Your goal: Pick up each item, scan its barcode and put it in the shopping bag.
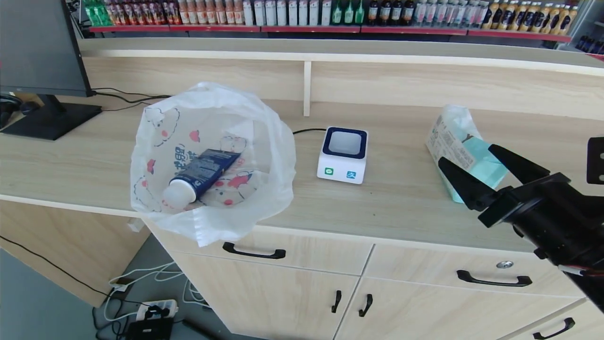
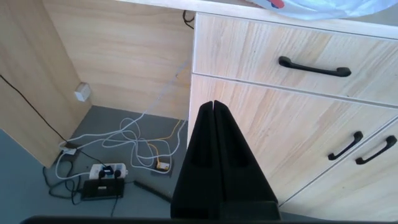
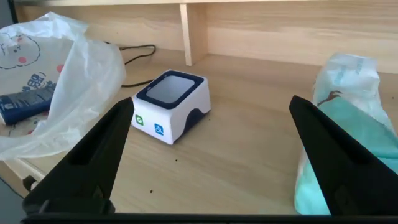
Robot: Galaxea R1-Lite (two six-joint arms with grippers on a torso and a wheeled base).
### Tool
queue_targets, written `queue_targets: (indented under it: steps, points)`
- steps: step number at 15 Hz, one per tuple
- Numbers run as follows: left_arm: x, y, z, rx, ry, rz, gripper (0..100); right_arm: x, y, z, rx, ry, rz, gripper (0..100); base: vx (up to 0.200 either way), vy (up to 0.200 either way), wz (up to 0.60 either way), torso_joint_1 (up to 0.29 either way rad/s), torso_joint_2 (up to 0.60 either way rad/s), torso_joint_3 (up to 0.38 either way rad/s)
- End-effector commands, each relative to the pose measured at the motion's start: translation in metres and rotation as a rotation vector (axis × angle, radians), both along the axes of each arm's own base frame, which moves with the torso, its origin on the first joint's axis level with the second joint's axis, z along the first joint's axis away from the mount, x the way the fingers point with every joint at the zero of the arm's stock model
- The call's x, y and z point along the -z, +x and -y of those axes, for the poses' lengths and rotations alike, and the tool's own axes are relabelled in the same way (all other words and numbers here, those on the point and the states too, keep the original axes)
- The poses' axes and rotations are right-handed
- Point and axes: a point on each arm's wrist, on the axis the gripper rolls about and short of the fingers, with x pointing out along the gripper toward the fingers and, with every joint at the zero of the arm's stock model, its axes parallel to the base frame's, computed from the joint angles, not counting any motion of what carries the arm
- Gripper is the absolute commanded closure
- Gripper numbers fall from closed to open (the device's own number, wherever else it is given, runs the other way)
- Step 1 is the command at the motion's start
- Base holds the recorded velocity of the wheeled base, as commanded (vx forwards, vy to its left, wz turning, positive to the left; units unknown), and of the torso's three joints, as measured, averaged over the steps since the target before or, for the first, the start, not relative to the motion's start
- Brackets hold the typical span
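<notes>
Crinkly teal pack (image 1: 454, 138) lies by the spread right gripper (image 1: 466, 156); left gripper (image 2: 213, 109) pressed together; tube (image 1: 207, 171) inside filmy shopping bag (image 1: 269, 141).

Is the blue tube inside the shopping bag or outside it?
Inside. The blue tube lies within the shopping bag, whose plastic walls rise around it.

Wood counter (image 1: 406, 208), drawers (image 1: 302, 250), bottle shelves (image 1: 330, 28) behind.
</notes>
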Motion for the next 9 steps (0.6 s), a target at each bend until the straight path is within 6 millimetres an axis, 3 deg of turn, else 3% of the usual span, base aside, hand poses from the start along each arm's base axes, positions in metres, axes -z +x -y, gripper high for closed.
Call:
queue_targets:
  steps: [1, 8, 9]
  points:
    - [0.0001, 0.0000, 0.0000, 0.000, -0.001, -0.001, 100, -0.0009, 0.0000, 0.0021, 0.007, 0.007, 0.002, 0, 0.000, -0.200, 0.00, -0.002, 0.00, 0.007]
    - [0.0001, 0.0000, 0.0000, 0.000, -0.001, -0.001, 100, 0.0062, -0.0043, 0.0065, 0.002, 0.037, -0.028, 0, 0.000, -0.200, 0.00, 0.002, 0.00, 0.000]
    - [0.0001, 0.0000, 0.0000, 0.000, -0.003, -0.001, 100, 0.0069, -0.0041, 0.0064, -0.001, 0.045, -0.032, 0, 0.000, 0.000, 0.00, 0.000, 0.00, 0.000]
